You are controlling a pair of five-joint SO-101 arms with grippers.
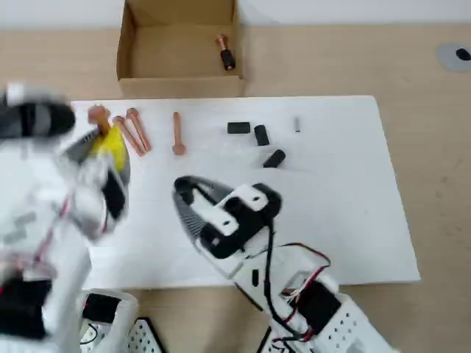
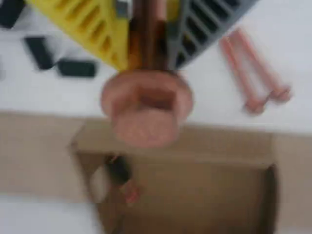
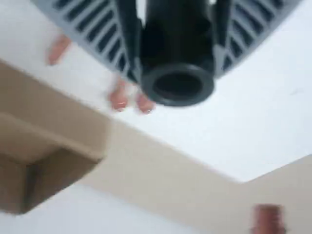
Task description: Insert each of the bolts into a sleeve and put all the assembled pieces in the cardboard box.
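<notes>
High view: the left arm leans in over the left end of the white sheet [image 1: 346, 213]. Its left tool [image 1: 104, 136] is raised and clamped on a bolt [image 1: 98, 115], with the head pointing toward the cardboard box [image 1: 126, 44]. The right arm stretches in from the near edge of the counter [image 1: 434, 147], with the right tool [image 1: 184, 190] over the middle of the sheet. Three loose bolts [image 1: 177, 132] and three loose sleeves [image 1: 261, 135] lie between the tools and the box. One assembled piece [image 1: 225, 53] lies inside the box.

Left wrist view: yellow and grey fingers [image 2: 83, 24] pinch the bolt's shank just behind its head.

Right wrist view: the right tool's grey fingers [image 3: 97, 44] grip a black sleeve [image 3: 178, 73], its open bore facing outward.
</notes>
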